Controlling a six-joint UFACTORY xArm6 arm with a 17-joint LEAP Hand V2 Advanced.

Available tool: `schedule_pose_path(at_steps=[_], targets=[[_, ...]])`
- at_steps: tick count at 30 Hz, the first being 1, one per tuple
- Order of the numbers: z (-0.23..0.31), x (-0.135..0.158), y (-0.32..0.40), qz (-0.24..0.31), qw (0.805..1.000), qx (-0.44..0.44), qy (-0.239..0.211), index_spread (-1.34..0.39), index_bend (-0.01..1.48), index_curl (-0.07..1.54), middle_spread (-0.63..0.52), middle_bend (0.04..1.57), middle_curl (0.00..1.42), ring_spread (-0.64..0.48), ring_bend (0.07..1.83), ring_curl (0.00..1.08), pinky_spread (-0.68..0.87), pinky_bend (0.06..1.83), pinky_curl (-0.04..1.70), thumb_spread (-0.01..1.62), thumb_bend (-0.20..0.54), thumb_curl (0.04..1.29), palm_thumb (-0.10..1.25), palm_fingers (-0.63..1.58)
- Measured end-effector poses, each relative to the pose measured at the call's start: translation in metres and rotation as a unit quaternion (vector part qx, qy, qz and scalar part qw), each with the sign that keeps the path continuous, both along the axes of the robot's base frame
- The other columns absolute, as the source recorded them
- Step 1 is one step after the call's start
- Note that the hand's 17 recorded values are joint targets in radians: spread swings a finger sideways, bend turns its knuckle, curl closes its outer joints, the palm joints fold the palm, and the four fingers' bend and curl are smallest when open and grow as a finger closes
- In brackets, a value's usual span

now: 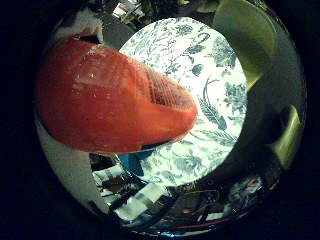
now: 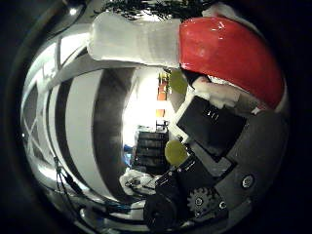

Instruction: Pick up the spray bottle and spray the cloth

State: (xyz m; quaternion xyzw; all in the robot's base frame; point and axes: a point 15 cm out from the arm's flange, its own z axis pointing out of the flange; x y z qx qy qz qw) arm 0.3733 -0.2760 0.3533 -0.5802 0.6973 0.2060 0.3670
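While the red spray bottle (image 1: 112, 102) fills the left half of the little finger side view, pressed close against the palm, a round tabletop (image 1: 200, 100) covered in a white cloth with a blue flower and leaf print spreads across the middle of that frame behind it. The bottle hangs above this cloth and not on it, its red body slanting from the upper left toward the centre. In the thumb side view the same bottle crosses the top of the frame, its red part at the upper right and its white, paler part reaching toward the upper left. The robot hand (image 2: 214, 146) occupies the lower right of that view, its black and white fingers (image 2: 207, 119) curled up against the underside of the bottle, so the robot hand is gripping the spray bottle. A yellow-green chair sits near the centre of that frame, beside the black parts. Another pale green chair (image 1: 245, 35) shows at the upper right of the little finger side view.
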Motion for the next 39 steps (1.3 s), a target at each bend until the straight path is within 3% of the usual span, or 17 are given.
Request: schedule_pose_path(at_steps=[12, 22, 39], targets=[[0.035, 0.003, 0.085, 0.136, 0.98, -0.126, 0.075, -0.22, 1.07, 0.77, -0.07, 1.34, 0.6, -0.15, 1.46, 0.56, -0.18, 1.38, 0.71, 0.49, -0.02, 0.93, 1.06, 1.21], [0.04, 0.01, 0.153, 0.228, 0.934, -0.239, 0.138, -0.22, 1.07, 0.78, -0.07, 1.34, 0.6, -0.15, 1.46, 0.56, -0.19, 1.36, 0.73, 0.49, -0.02, 0.94, 1.06, 1.21], [0.041, 0.023, 0.221, 0.299, 0.835, -0.419, 0.195, -0.22, 1.06, 0.78, -0.07, 1.34, 0.6, -0.16, 1.46, 0.57, -0.19, 1.35, 0.75, 0.5, -0.02, 0.94, 1.06, 1.21]])
